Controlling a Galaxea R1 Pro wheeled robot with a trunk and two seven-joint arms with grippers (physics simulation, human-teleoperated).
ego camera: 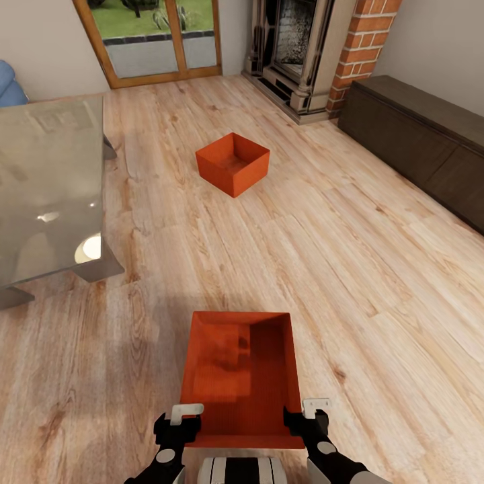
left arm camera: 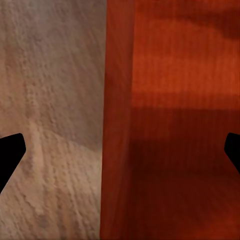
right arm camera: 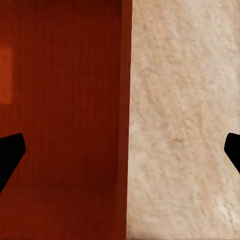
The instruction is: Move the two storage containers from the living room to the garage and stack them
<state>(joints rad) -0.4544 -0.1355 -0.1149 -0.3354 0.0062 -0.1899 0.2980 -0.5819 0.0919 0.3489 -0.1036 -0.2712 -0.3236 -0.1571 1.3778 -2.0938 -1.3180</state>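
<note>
I am straddling the near container's (ego camera: 238,376) side walls, left gripper (ego camera: 180,420) and right gripper (ego camera: 306,415) fingers spread; a shallow pinch risks tipping it.

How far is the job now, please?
Nothing looks finished: both bins are in the living room. The near container sits between the left gripper and right gripper, fingers open astride its walls. The far container waits on the wood floor. Carrying and stacking remain.
</note>
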